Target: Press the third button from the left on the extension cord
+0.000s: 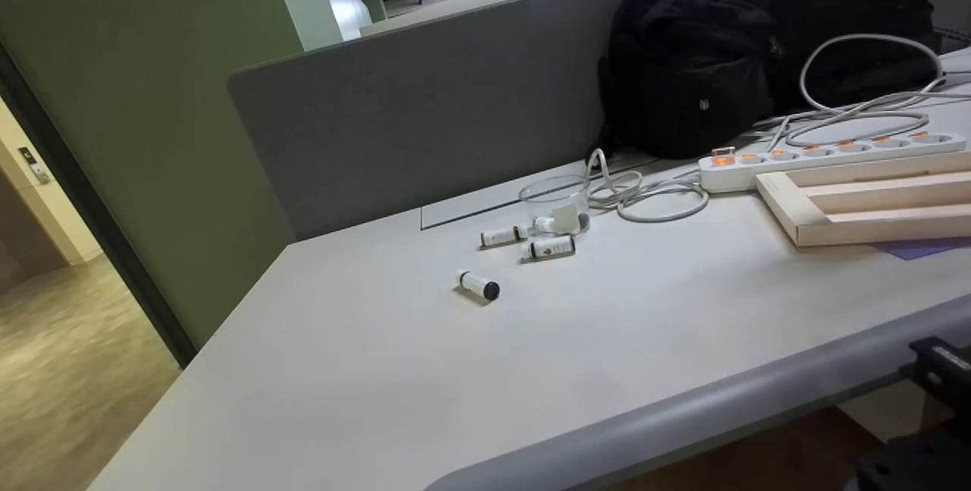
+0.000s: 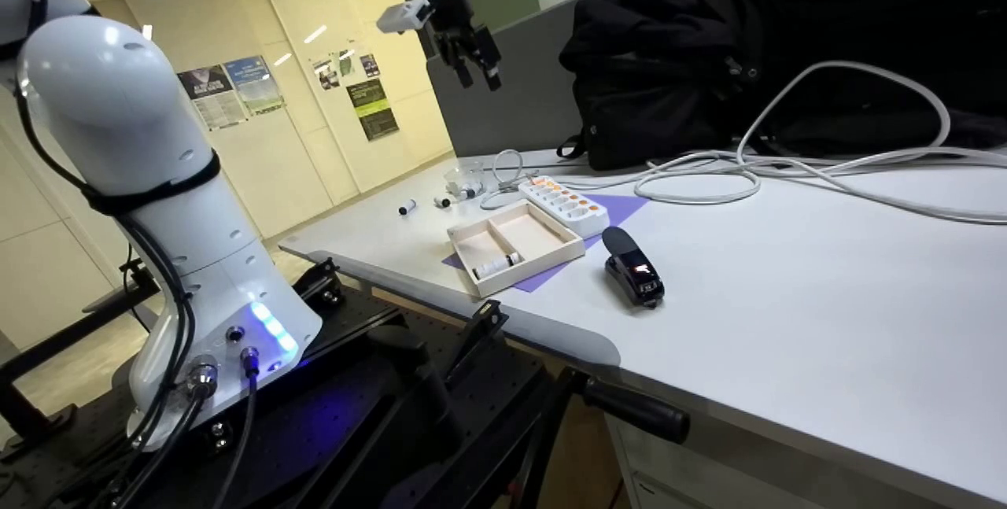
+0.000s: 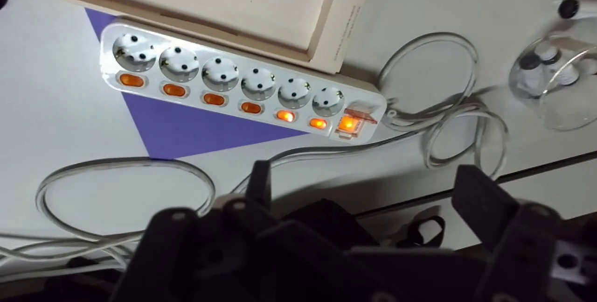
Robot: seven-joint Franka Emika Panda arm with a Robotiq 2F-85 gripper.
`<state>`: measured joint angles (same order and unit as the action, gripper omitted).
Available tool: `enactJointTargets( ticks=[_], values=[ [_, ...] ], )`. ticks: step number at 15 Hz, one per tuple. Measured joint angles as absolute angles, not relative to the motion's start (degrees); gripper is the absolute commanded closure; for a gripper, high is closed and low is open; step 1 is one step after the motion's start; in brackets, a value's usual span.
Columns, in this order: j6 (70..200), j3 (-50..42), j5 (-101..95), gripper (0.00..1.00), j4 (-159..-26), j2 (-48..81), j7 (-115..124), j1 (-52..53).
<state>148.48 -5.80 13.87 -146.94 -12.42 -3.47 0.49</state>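
The extension cord, a long white power strip, lies on the table in both exterior views [image 1: 834, 165] [image 2: 565, 206] and in the wrist view [image 3: 240, 89]. Its orange oval buttons run in a row beside the sockets. In the wrist view, the two right-hand ovals [image 3: 285, 115] [image 3: 318, 123] and the square end switch [image 3: 349, 123] glow. The third oval from that view's left [image 3: 214, 99] is unlit. The square switch is at the left end in an exterior view [image 1: 723, 160]. My gripper [image 2: 480, 82] is open and empty, high above the table; its spread fingers show in the wrist view [image 3: 361, 173].
A pale wooden tray [image 2: 516, 245] touches or nearly touches the strip's side. Looping white cables [image 1: 872, 123] lie around the strip. Black backpacks [image 2: 653, 68] stand against the grey partition [image 1: 440, 111]. Small bottles [image 1: 478, 285], a clear cup [image 1: 554, 191] and a black device [image 2: 632, 265] are on the table.
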Motion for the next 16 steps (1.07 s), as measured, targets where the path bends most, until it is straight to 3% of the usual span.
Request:
enactJointTargets(
  ticks=[6,10,11,12,16],
  values=[
    [148.56,-5.51,14.19,0.0,-132.94,7.69,-1.73,-0.8],
    [147.88,-5.37,14.19,0.0,-131.13,9.41,-1.58,-0.8],
    [147.75,-5.37,14.19,0.25,-131.13,9.27,-1.56,-0.8],
    [147.75,-5.2,14.12,0.26,-131.14,9.27,-1.67,-0.93],
    [152.4,-5.07,13.3,0.54,-130.52,13.09,2.43,-1.32]
  ],
)
